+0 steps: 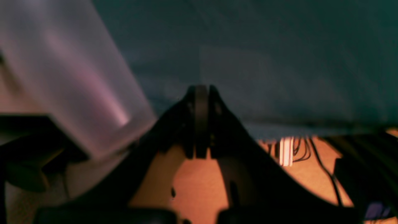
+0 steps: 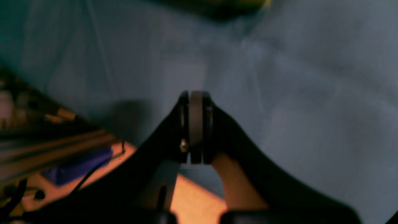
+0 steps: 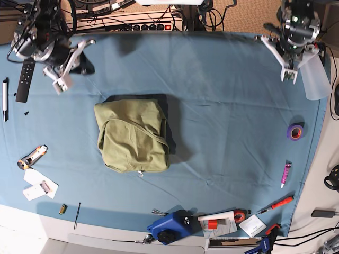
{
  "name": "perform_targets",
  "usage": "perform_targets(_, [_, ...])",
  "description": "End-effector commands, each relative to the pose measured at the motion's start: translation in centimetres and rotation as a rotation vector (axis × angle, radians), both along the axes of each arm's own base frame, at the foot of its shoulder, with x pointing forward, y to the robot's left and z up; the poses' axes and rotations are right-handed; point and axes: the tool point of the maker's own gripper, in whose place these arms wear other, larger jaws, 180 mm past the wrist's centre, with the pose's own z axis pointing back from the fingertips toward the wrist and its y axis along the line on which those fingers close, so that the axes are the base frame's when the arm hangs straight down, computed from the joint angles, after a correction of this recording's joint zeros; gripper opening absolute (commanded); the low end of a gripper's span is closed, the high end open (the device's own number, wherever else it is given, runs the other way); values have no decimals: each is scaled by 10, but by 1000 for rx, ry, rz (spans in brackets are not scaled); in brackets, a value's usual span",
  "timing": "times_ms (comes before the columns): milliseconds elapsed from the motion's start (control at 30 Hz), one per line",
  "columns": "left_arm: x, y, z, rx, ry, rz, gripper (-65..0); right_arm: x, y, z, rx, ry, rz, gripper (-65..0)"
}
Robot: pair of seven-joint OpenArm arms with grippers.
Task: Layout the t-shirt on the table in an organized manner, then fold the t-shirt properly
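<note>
Cotton, olive-green and soft, makes up the t-shirt (image 3: 132, 136), which lies folded into a compact, roughly square bundle a little left of the middle of the wide table (image 3: 222, 132) draped in light-blue cloth, its top layer creased by a curved seam. Neither arm touches it. The right gripper (image 3: 62, 83), white-fingered on a black arm, hangs over the table's far left corner in the base view, well apart from the shirt, and its wrist camera shows the jaws pressed together with nothing between them (image 2: 196, 124). The left gripper (image 3: 287, 74) sits over the far right corner, just beside a translucent plastic cup (image 3: 316, 77) lying at the table's edge; its jaws are likewise closed and empty (image 1: 201, 121). Around the table's borders lie a black remote control (image 3: 25, 80) and a black-and-white pen (image 3: 5, 99) on the left, an orange-and-black utility knife (image 3: 30, 156) below them, a purple roll of tape (image 3: 295, 131) on the right, and a blue tool (image 3: 168, 227) with a red-handled screwdriver (image 3: 276, 205) along the near edge.
</note>
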Motion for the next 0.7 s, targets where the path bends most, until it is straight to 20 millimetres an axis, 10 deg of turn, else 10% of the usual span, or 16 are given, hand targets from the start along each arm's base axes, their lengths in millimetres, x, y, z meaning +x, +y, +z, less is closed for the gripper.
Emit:
perform_targets(0, [-4, 1, 6, 15, -8, -13, -650, -2, 0, 5, 2, -11, 9, -650])
perform_targets(667, [-161, -32, -41, -155, 426, 1, -650, -163, -20, -53, -113, 460, -16, -650])
